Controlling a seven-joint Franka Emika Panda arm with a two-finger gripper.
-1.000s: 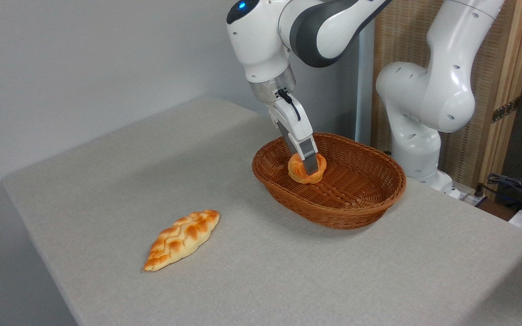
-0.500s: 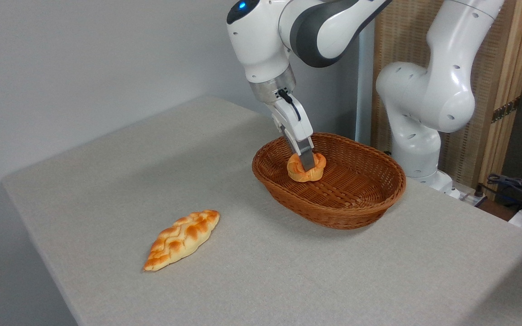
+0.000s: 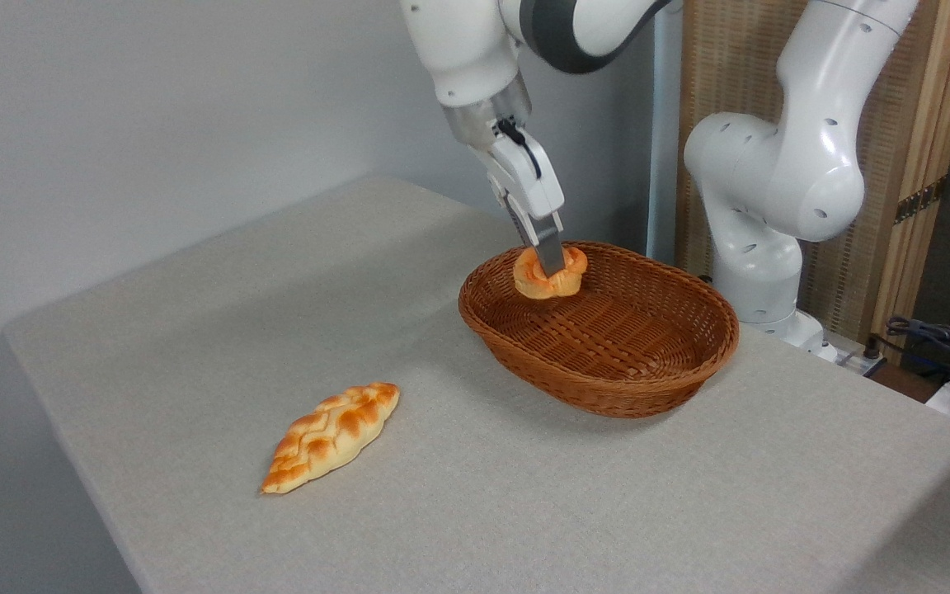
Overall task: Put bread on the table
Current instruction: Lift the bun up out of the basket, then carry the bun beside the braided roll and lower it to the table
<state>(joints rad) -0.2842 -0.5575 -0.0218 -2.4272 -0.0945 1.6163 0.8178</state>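
Bread (image 3: 547,275) higher, above basket (image 3: 607,363)

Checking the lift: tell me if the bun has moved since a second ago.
Yes. The bread, held in the gripper, has risen from the basket floor to about rim level.

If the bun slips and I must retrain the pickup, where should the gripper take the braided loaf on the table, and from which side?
Grip the braided loaf across its wide middle, coming straight down from above. It lies flat on the table, long and pointed at both ends, so the jaws should probably close across its narrow width, not along its length.
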